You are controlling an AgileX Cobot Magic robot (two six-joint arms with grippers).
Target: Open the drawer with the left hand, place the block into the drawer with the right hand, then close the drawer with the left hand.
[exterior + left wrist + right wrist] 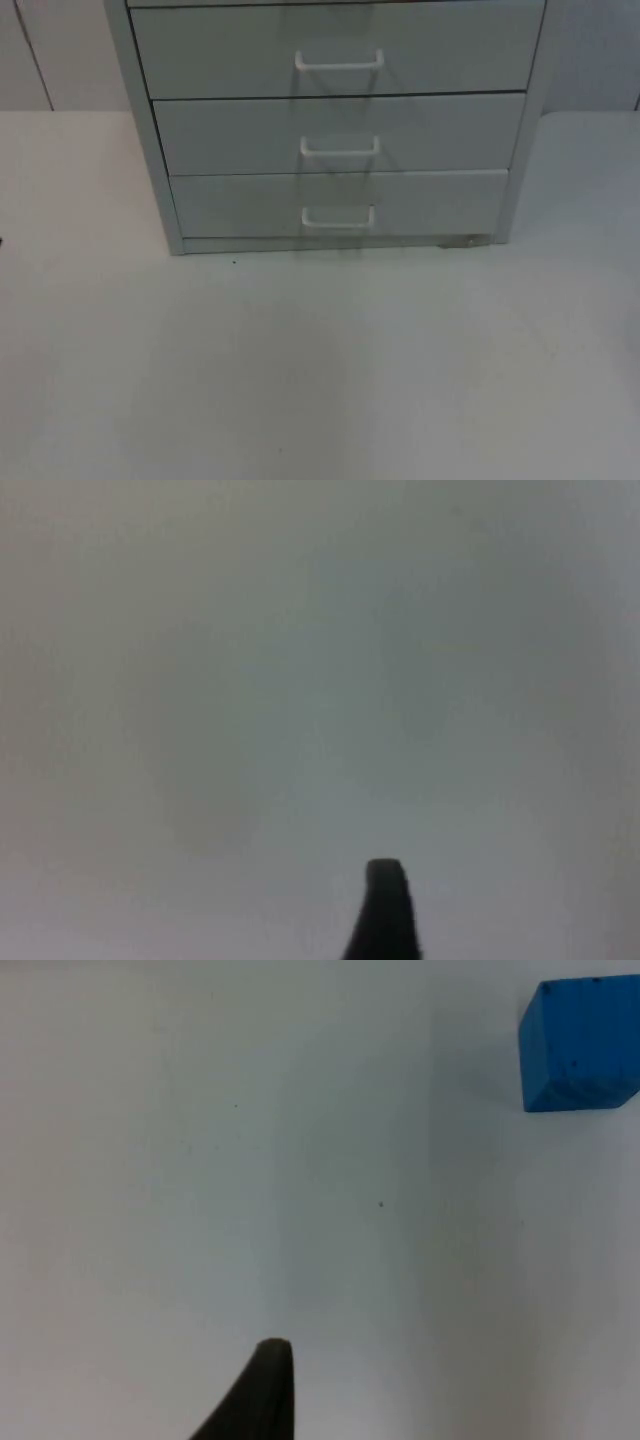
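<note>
The left gripper (385, 920) is hovering over bare table (300, 680), jaws half open and closing. The drawer unit (335, 130) is standing shut, handles (338, 218) facing forward for pulling. The right gripper (262, 1395), jaws open, is hovering near the blue block (580, 1045), which is resting on the table ready for pickup.

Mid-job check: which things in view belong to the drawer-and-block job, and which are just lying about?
Belongs to the job:
- drawer cabinet, three drawers all shut, each with a white handle
- blue block, lying on the white table, seen from the right wrist
- left gripper's fingertip over bare table
- right gripper's fingertip, apart from the block

Lying about:
- nothing
</note>
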